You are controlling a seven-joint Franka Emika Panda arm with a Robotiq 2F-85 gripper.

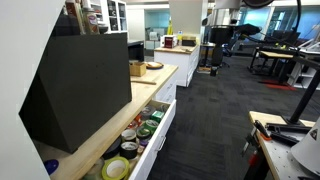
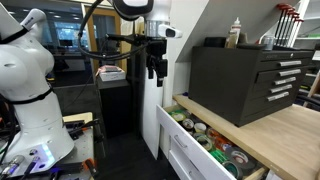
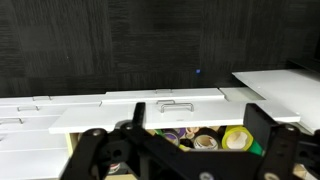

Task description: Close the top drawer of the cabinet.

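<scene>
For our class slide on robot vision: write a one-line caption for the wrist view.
Open gripper frames the pulled-out top drawer, tape rolls inside, dark carpet beyond.

The arm [image 2: 128,8] is white and rounded, ending in a black hand [image 2: 153,74].

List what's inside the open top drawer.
The top drawer holds packed tape rolls and small round items, green and yellow among them. Its rear section sits under the countertop, so contents there are hidden.

Wood countertop [image 2: 285,125], smooth white top drawer [image 1: 160,135], matt black box [image 1: 85,80].
</scene>
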